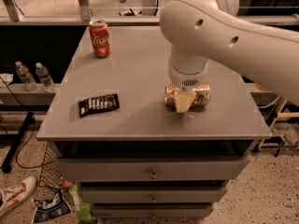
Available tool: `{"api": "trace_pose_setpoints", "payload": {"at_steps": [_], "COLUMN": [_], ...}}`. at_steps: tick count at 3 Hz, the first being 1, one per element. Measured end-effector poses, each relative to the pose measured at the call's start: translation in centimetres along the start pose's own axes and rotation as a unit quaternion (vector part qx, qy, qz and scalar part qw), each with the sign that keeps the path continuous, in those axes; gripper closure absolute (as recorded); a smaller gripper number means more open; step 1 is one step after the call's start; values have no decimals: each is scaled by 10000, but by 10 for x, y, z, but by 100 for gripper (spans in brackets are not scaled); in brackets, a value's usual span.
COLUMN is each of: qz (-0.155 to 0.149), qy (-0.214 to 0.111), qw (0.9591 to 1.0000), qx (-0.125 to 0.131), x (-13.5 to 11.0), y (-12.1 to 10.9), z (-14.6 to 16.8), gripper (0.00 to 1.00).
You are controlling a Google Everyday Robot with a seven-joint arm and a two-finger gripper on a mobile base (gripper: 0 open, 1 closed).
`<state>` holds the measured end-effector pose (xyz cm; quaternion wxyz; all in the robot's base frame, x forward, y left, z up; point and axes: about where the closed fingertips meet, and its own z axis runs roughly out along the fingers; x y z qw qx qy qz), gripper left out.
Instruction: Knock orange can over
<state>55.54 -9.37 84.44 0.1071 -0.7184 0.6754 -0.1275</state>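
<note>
Your gripper [183,101] sat down at the orange can [201,95], which lay on its side, right on the surface [140,78]; open or closed, you couldn't tell.

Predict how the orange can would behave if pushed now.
The orange can lies on its side on the table, so it would probably roll readily. Its smooth metal skin likely slips and dents easily. The gripper, right over it, may block rolling.
</note>
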Motion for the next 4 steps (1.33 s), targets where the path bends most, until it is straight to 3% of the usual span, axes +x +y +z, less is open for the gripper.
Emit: {"api": "trace_pose_setpoints", "payload": {"at_steps": [2,3,4], "qz": [106,596,1195], "qy": [-15,-109,-205], "qw": [9999,9981,9912], "qx": [-75,138,527], "x": [10,44,84], "y": [-5,-11,-4], "z": [-11,-46,-85], "gripper": [0,0,0]}}
